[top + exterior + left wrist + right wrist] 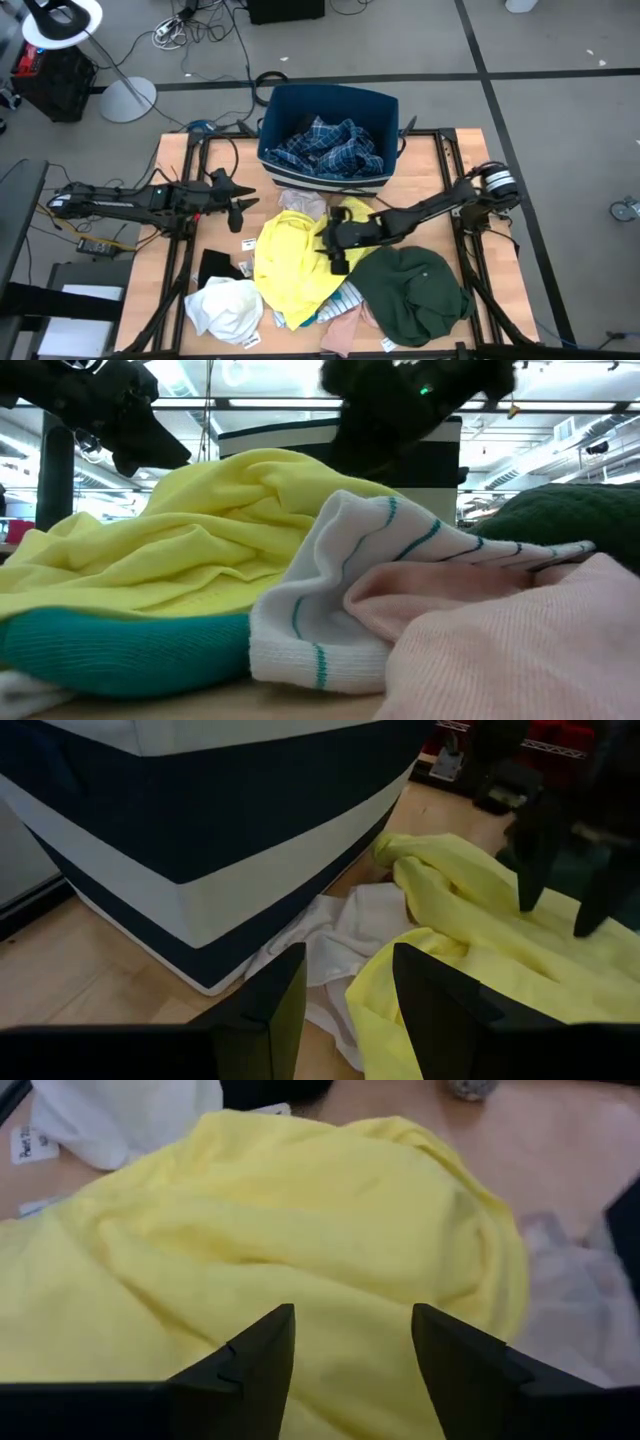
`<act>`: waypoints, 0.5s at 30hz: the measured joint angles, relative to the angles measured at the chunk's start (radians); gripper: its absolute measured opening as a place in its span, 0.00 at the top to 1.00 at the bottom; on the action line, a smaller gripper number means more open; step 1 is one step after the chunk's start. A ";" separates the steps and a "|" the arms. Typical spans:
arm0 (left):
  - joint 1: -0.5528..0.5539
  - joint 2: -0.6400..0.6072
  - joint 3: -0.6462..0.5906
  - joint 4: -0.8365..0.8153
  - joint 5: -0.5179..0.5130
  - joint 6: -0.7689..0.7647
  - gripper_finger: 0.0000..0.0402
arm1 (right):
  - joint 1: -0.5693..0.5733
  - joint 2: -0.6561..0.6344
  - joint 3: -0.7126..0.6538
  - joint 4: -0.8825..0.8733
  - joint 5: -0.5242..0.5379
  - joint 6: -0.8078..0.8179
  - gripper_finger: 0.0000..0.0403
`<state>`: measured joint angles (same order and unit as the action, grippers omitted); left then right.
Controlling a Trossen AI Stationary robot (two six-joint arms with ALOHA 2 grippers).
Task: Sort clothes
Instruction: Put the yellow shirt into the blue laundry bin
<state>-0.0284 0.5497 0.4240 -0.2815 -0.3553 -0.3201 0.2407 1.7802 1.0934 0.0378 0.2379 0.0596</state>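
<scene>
A pile of clothes lies on the table: a bright yellow garment (292,262), a dark green one (412,292), a white one (226,306), a black one (218,266), a striped one (330,610), a pink one (500,645) and a teal one (120,652). A blue plaid garment (328,150) lies in the dark blue bin (275,115). My right gripper (352,1342) is open, its fingers pointing down over the yellow garment (300,1230). My left gripper (346,988) is open and empty, in the air left of the pile, near a white cloth (345,935) at the foot of the bin. My right gripper's open fingers (528,870) come from above at the top of the yellow garment (500,920), near its far right part. I cannot tell whether the fingertips touch the cloth.
The bin (230,840) stands at the table's far edge, close behind both grippers. Bare wood (160,250) shows at the table's left and at its far right (440,170). Dark frame rails (478,270) run along both sides.
</scene>
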 joint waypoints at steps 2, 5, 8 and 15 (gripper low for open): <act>0.000 0.000 0.000 0.000 0.000 0.000 0.61 | -0.006 0.047 0.037 -0.031 -0.025 -0.003 0.46; 0.000 0.000 0.000 0.000 0.000 -0.001 0.61 | -0.015 0.112 0.088 -0.071 -0.053 -0.004 0.43; 0.000 0.000 0.000 0.000 0.000 -0.002 0.61 | -0.029 0.168 0.131 -0.124 -0.060 -0.003 0.42; 0.000 0.000 0.000 0.001 0.008 -0.006 0.61 | -0.054 0.216 0.229 -0.290 -0.103 -0.002 0.69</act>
<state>-0.0284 0.5495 0.4240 -0.2810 -0.3477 -0.3264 0.1868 1.9961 1.3219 -0.2523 0.1345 0.0572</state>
